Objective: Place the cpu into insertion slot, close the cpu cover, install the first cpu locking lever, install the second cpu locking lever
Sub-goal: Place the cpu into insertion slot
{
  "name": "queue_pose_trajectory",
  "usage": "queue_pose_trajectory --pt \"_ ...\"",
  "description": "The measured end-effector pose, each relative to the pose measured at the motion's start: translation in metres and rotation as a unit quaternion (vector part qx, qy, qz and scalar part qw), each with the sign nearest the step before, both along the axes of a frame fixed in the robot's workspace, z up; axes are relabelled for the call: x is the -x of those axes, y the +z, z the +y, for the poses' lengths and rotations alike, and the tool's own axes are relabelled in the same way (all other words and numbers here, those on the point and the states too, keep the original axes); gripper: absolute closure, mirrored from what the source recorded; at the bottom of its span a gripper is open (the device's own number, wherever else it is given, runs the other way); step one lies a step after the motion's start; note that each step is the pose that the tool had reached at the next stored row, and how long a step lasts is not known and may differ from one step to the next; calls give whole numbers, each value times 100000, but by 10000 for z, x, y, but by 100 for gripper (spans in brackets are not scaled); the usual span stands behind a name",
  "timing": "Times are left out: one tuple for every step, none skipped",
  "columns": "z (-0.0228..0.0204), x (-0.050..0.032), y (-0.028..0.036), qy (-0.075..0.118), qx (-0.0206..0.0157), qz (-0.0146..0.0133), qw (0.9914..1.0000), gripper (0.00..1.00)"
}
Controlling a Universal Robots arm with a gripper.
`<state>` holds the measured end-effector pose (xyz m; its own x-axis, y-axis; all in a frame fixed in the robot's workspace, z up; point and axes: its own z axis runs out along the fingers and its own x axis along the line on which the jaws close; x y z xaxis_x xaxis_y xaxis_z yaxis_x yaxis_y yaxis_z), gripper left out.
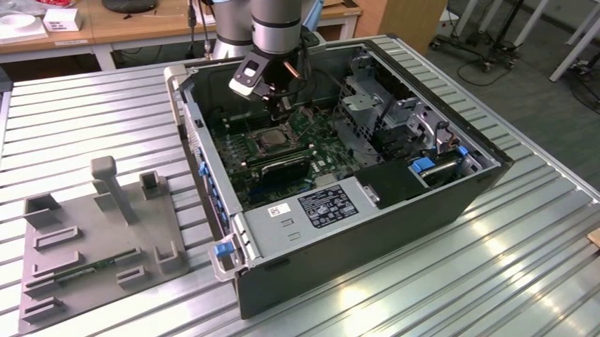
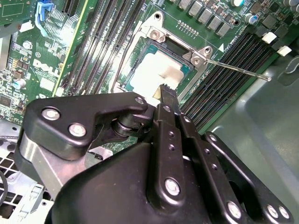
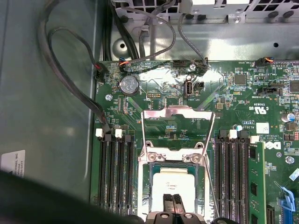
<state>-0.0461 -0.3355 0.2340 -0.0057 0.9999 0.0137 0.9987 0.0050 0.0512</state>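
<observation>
**A:** Arm position?

**B:** It reaches down into the open computer case on the slatted bench. The gripper is low over the green motherboard.

**A:** State of the gripper?

**B:** Pressed together. In the first wrist view the two black fingertips sit side by side with only a thin seam between them and nothing pinched.

**A:** And the cpu?

**B:** The cpu lies flat in the socket, pale silver face up. In the second wrist view the finger end is over one edge of it. I cannot tell whether it touches the chip or sits just above it.

**A:** Cover?

**B:** The cpu cover is open, swung up from its hinged edge. The board shows through its open middle, and it does not lie over the chip.

**A:** Levers?

**B:** In the second wrist view one thin lever rod angles away from a socket corner, out over the memory slots.

**A:** Anything else nearby?

**B:** Black memory slots flank the socket on both sides. In the first wrist view one green memory stick is seated in a slot. A grey fixture plate with upright posts lies on the bench, well apart from the case on the exterior view's left.
</observation>
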Motion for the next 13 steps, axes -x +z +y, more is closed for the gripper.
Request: queue_pose_trajectory --pt "0 0 3 0 15 9 100000 89" --pt "0 0 6 -3 16 9 100000 89" --pt "0 0 9 -1 9 5 100000 89" --pt "0 0 12 -2 -1 0 100000 89" --pt "0 0 18 -3 5 2 100000 89" --pt "0 0 25 -2 2 1 100000 89" --pt "0 0 33 -2 -4 -1 100000 89" --pt "0 0 44 -1 2 1 100000 89" --pt "0 0 55 -1 2 0 100000 89" --pt "0 0 66 -1 1 2 100000 89" --pt "0 0 77 -2 -4 -2 100000 89" --pt "0 0 89 0 -3 -3 100000 89" --pt "0 0 102 -3 -1 -1 100000 89"
